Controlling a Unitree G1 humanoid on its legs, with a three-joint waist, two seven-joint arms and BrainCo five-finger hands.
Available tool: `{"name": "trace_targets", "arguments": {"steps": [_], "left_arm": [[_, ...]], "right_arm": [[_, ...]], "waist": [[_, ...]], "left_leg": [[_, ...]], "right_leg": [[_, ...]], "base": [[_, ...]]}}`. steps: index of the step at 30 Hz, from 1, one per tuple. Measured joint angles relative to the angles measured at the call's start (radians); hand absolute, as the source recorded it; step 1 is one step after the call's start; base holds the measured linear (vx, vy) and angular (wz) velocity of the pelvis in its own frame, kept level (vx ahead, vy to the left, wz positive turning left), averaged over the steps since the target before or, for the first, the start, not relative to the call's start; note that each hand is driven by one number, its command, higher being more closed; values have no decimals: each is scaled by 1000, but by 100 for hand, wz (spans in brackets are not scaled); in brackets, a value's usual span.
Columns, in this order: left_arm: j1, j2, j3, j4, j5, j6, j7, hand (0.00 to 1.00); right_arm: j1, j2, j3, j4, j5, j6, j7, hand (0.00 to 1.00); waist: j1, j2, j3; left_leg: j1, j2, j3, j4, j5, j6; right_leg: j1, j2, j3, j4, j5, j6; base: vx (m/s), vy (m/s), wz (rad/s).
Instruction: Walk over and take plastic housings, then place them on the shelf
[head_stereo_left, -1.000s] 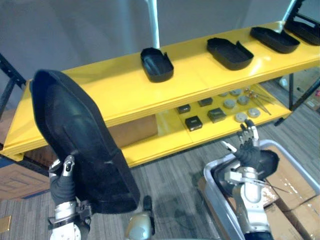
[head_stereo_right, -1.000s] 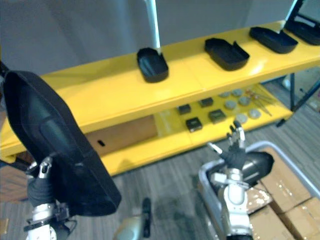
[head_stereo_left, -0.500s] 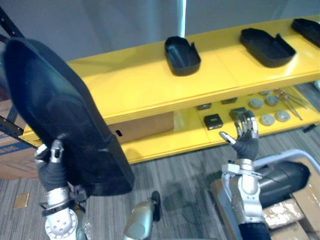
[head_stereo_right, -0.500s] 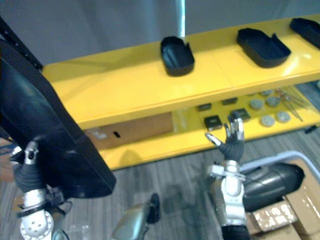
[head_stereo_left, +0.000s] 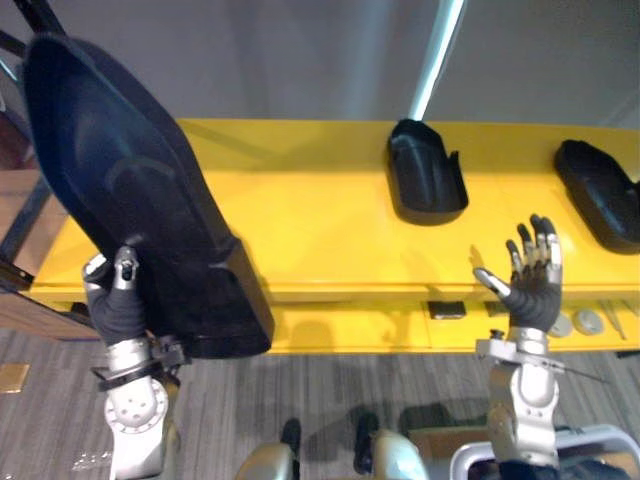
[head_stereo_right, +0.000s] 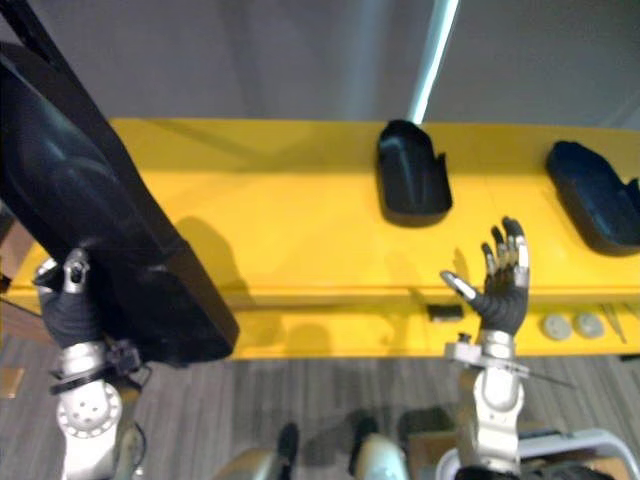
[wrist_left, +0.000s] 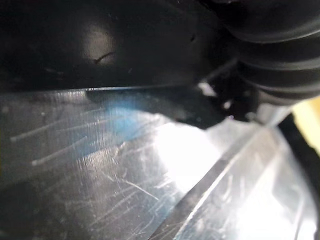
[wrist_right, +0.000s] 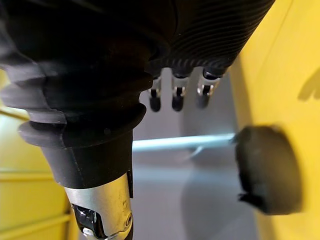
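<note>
Left eye view: left hand (head_stereo_left: 115, 308) grasps large black plastic housing (head_stereo_left: 130, 190) in its fingers. Right hand (head_stereo_left: 529, 293) raised, fingers released, before yellow shelf (head_stereo_left: 300, 212).

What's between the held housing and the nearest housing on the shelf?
Bare yellow shelf top between held housing and nearest housing; both eye views show it.
</note>
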Motion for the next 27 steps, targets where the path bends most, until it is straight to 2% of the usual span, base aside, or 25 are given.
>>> {"name": "trace_targets", "arguments": {"steps": [3, 5, 7, 8, 9, 12, 14, 17, 18, 19, 20, 22, 24, 27], "left_arm": [[21, -1, 3, -1, -6, 4, -8, 100], [28, -2, 2, -2, -3, 4, -9, 100], [24, -3, -1, -1, -4, 1, -20, 100], [8, -7, -16, 4, -5, -7, -31, 100], [-16, -10, -37, 13, -5, -13, -31, 100], [-7, -22, -42, 17, -5, -19, -22, 100], [6, -21, -34, 21, -4, -20, -14, 100], [17, -21, -27, 27, 0, -21, -14, 100], [16, -21, -29, 27, 20, -21, -16, 100], [16, -21, -34, 27, 31, -20, -29, 100], [15, -21, -35, 27, 29, -19, -38, 100], [-7, -9, -33, 27, 28, 8, -72, 100], [-23, 11, -32, 27, 27, 23, -83, 100], [-40, 53, -31, 37, 27, 122, -101, 100]], "right_arm": [[-16, -5, 0, -5, -2, -1, 2, 0], [-14, -5, -1, -9, -6, -7, -24, 0], [-6, -7, -12, -10, -47, -8, -77, 0], [-2, -16, -36, -11, -88, -10, -121, 0], [-5, -25, -61, -9, -113, -10, -152, 0], [-15, -26, -69, -38, -133, -20, -166, 0], [-18, -27, -70, -76, -129, -28, -161, 0], [-22, -29, -80, -95, -97, -43, -151, 0], [-16, -29, -93, -95, -80, -43, -146, 0], [-1, -29, -111, -95, -81, -43, -149, 0], [7, -28, -118, -95, -81, -43, -153, 0], [48, -9, -119, -109, -80, -43, -163, 0], [58, 13, -117, -115, -80, -42, -162, 0], [85, 52, -73, -119, -81, -38, -113, 0]], "waist": [[4, 17, -10], [0, 25, -16], [-29, 29, -19], [-53, 38, -19], [-46, 47, -18], [-40, 42, -21], [-39, 38, -21], [-41, 42, -23], [-52, 53, -29], [-72, 65, -37], [-79, 70, -40], [-96, 83, -48], [-96, 83, -49], [-96, 60, -59]], "left_leg": [[18, 27, 2, -2, -21, -14], [-6, 38, 46, -1, -34, -5], [-23, 96, 235, 5, -64, -1], [-27, 129, 346, 15, -40, -2], [-32, 126, 358, 18, -8, -37], [-32, 102, 350, 53, -8, -36], [-35, 89, 338, 96, -8, -36], [-26, 81, 299, 150, -22, -18], [-18, 79, 300, 147, -31, -12], [3, 76, 304, 119, -40, -20], [17, 74, 305, 101, -44, -26], [70, 63, 320, 20, -50, -34], [86, 62, 325, -13, -52, -35], [99, 61, 331, -34, -52, -36]], "right_leg": [[70, 34, -26, -84, 11, -6], [69, 36, -49, -100, 11, -7], [66, 20, -102, -103, 11, -7], [65, 7, -137, -102, 9, -5], [63, -3, -147, -101, 4, 2], [69, -30, -119, -102, 0, 7], [73, -47, -76, -107, -3, 28], [64, -60, 7, -102, -7, 35], [62, -61, 21, -99, 0, 46], [64, -60, 27, -97, 11, 59], [64, -59, 34, -96, 15, 62], [66, -56, 52, -101, 29, 79], [66, -50, 59, -112, 40, 80], [83, -46, 59, -148, 58, 80]], "base": [[153, -99, 11], [85, -31, 33], [64, 25, 77], [91, 78, 91], [85, 105, 67], [36, 126, -3], [2, 63, -38], [-25, 80, -76], [22, 57, -49], [19, 58, -37], [17, 77, -31], [1, 116, -28], [-28, 81, -12], [-69, 58, -5]]}}
